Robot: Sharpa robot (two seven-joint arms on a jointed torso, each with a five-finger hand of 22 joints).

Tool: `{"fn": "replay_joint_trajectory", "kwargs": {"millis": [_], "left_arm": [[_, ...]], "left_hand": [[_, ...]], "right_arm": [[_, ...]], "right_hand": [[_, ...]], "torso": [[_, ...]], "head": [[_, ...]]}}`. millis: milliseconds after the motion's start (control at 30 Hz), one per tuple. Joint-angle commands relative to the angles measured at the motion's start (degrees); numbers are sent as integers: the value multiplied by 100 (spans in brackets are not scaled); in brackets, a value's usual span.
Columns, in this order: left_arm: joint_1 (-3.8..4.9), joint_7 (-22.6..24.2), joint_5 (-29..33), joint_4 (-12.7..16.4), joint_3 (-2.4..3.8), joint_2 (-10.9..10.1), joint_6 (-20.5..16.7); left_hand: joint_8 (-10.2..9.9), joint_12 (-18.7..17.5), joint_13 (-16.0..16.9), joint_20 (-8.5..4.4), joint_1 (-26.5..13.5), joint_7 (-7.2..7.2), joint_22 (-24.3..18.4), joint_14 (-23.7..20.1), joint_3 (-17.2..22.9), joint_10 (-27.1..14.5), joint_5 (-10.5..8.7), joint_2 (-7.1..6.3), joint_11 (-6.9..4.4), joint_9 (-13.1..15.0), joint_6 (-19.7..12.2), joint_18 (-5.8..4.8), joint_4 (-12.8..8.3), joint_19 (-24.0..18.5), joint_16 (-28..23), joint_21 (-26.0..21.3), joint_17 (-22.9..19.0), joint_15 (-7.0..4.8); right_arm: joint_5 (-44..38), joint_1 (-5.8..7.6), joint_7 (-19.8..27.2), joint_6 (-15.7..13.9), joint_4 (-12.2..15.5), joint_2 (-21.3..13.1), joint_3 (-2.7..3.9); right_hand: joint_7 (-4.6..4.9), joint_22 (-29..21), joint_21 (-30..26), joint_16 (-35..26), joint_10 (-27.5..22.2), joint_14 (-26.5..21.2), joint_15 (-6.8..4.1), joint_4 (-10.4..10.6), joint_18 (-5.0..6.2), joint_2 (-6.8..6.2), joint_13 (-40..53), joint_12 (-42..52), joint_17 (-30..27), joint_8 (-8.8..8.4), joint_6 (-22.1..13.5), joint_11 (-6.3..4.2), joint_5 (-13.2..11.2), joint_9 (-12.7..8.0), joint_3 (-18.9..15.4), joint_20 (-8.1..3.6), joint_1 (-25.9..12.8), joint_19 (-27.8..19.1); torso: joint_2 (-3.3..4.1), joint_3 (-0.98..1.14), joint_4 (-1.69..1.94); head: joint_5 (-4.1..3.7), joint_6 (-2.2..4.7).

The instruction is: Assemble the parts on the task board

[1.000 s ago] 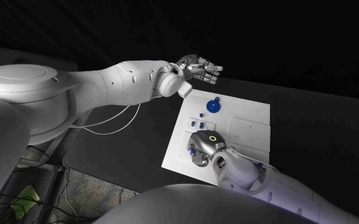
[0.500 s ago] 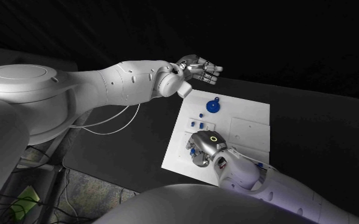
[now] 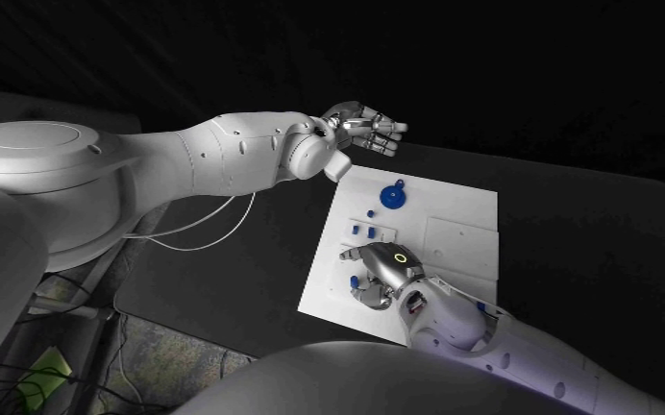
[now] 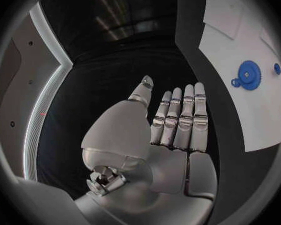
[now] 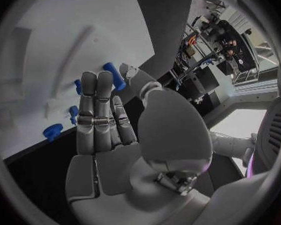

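Observation:
The white task board (image 3: 457, 206) lies in the middle of the table. A round blue gear part (image 3: 394, 196) sits near its far left corner, and small blue parts (image 3: 357, 231) stand along its left side. My right hand (image 3: 379, 274) hovers over the board's near left part, fingers stretched out and holding nothing; a blue part (image 3: 357, 283) shows just beside it. In the right wrist view the right hand (image 5: 106, 127) reaches over the board (image 5: 53, 45) towards several blue parts (image 5: 113, 75). My left hand (image 3: 366, 130) is raised beyond the far left corner, open and empty. The left wrist view shows the left hand (image 4: 175, 130) flat, with the gear (image 4: 247, 75) off to its side.
Square recessed outlines (image 3: 460, 242) mark the board's right half. A white cable (image 3: 208, 232) loops on the black table left of the board. The table's near left edge (image 3: 208, 324) drops to a cluttered floor.
My right hand has shifted slightly towards the near right, uncovering more of the board's left side. The left hand has barely moved.

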Motion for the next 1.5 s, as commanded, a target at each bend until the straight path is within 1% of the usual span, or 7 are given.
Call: {"fn": "replay_joint_trajectory", "kwargs": {"millis": [33, 300, 433, 567, 933, 1400, 1500], "left_arm": [[1, 11, -60, 1, 1, -3, 129], [4, -20, -128, -53, 1, -44, 148], [4, -21, -140, -63, -1, -76, 152], [6, -17, -187, -16, -5, -159, 147], [5, 135, -318, 286, -10, -500, 44], [-1, 232, -361, 641, -13, -702, -40], [-9, 248, -362, 649, -13, -712, -55]], "left_hand": [[24, 6, 1, -3, -49, 10, -5, -49, -12, -39, -34, -2, -5, 9, -38, -61, 19, -28, 0, -22, 1, -2], [23, 6, 1, -2, -41, 14, -6, -52, -8, -44, -29, -2, -2, 8, -48, -62, 16, -29, 1, -22, 1, 0], [27, 6, 1, -3, -39, 10, -5, -46, -8, -40, -28, -6, -5, 10, -38, -62, 15, -28, 1, -22, 2, -2], [27, 6, 1, -6, -31, 7, -4, -36, -5, -30, -31, -3, -8, 9, -29, -61, 15, -21, 2, -19, 2, -6], [27, 7, 1, -16, -22, 1, -2, -6, 3, -7, -16, -1, -17, 9, -10, -62, 4, -1, 4, -16, 3, -16], [23, 5, 0, -107, -39, -3, 7, 299, -7, 20, -22, -2, -39, 6, -6, -105, -35, 152, 16, 1, 37, -105], [28, 6, 1, -107, -58, -8, 6, 288, -14, 19, -90, 5, -39, 9, 6, -110, -24, 150, 18, -4, 36, -102]], "right_arm": [[160, -3, 132, -263, 46, -29, 1], [583, 7, 312, -185, 360, -368, 97], [1112, 14, 459, -253, 589, -644, 358], [2130, 77, 784, -118, 746, -1023, 656], [4081, 404, 1156, 725, 862, -2224, 1012], [4309, 457, -291, 1820, 976, -2873, 1089], [4394, 459, -720, 2212, 1028, -2919, 1089]], "right_hand": [[-5, -19, -128, 7, -92, -8, 22, 198, 28, -33, -9, 134, -127, -44, -82, -1, 59, -7, -120, 9, 161, 79], [73, -21, -384, 168, -99, -48, 50, 388, 48, -31, -8, 186, -256, -43, -142, 19, 94, -9, -374, 40, 154, 201], [189, -32, -436, 291, 175, 24, 17, 429, 58, 107, -12, 265, -235, -34, 69, -48, 101, -1, -445, 13, 21, 330], [579, 30, -421, 432, 1188, 108, -96, 303, 18, 418, -19, 355, -159, 0, 933, -218, 150, 42, -152, -83, -493, 448], [282, -16, -504, 383, 2532, 220, -370, 279, -265, 858, 466, 1115, -170, 4, 1607, -748, -320, 125, -20, -335, -956, 555], [150, 727, 1707, 1341, 2212, 401, -509, 775, -423, 1258, 4945, 4572, 1276, 1, 1643, -922, -725, 367, -788, -506, -1342, 818], [34, 852, 2482, 1920, 2388, 426, -547, 800, -496, 1272, 5547, 4961, 1996, 1, 1905, -988, -277, 555, -769, -542, -1519, 835]], "torso": [[-1, -4, 2], [-9, 0, -10], [-4, 12, -11], [-13, 13, -26], [-18, 32, -75], [-24, 31, -85], [-28, 28, -75]], "head": [[-13, 7], [-112, 77], [-172, 158], [-266, 255], [-883, 469], [-1509, 428], [-1549, 381]]}}
